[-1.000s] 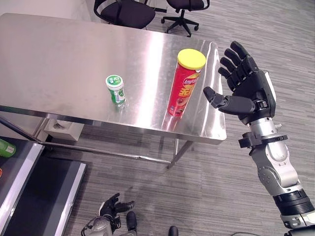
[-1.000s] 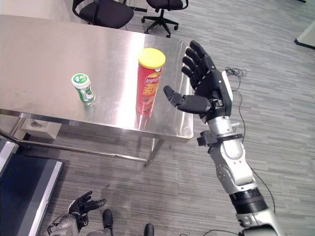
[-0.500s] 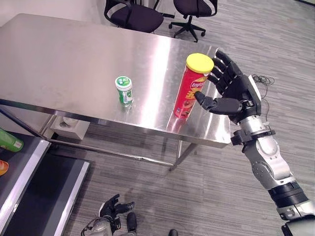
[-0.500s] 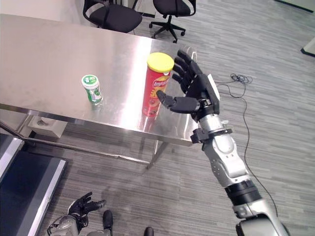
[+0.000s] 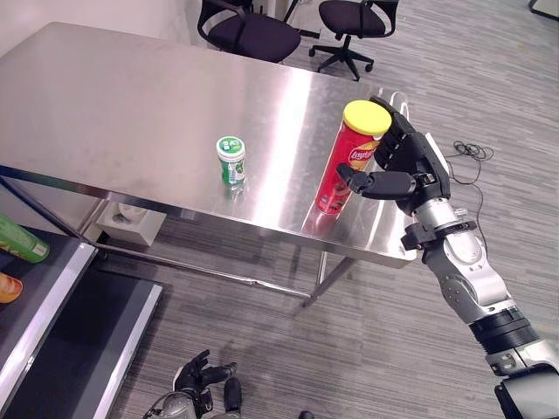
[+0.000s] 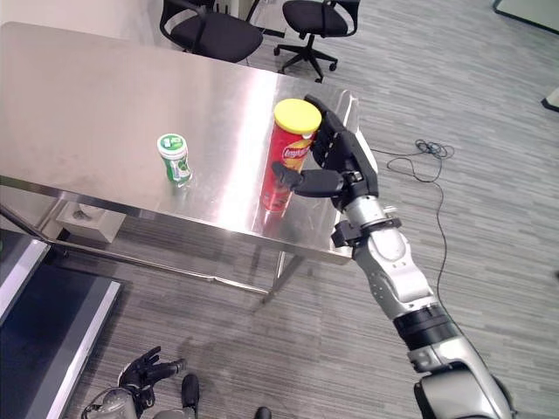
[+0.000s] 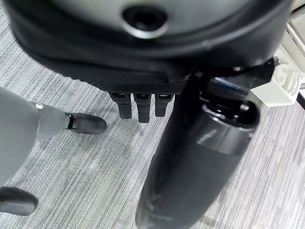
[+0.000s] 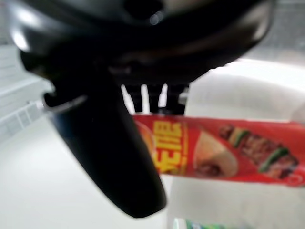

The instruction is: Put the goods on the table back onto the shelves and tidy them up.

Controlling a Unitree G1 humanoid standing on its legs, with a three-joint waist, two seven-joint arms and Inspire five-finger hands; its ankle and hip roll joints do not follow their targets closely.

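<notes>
A tall red chips can (image 5: 351,161) with a yellow lid stands upright near the right end of the steel table (image 5: 131,105). My right hand (image 5: 410,166) is open at its side, with the straight fingers behind the can and the thumb in front. The right wrist view shows the can (image 8: 228,152) lying between thumb (image 8: 105,143) and fingers, with no firm hold visible. A small green bottle (image 5: 231,160) with a white cap stands left of the can, near the table's front edge. My left hand (image 5: 199,377) hangs low over the floor, open and idle.
Two black office chairs (image 5: 253,35) stand behind the table. A low shelf (image 5: 35,297) at the lower left holds a green bottle (image 5: 19,243) and an orange item (image 5: 4,288). A white box (image 5: 131,223) sits on the floor under the table.
My right hand has moved in from the right of the can, so that its fingers and thumb now flank it. The camera has shifted a little. Can and bottle have stayed put.
</notes>
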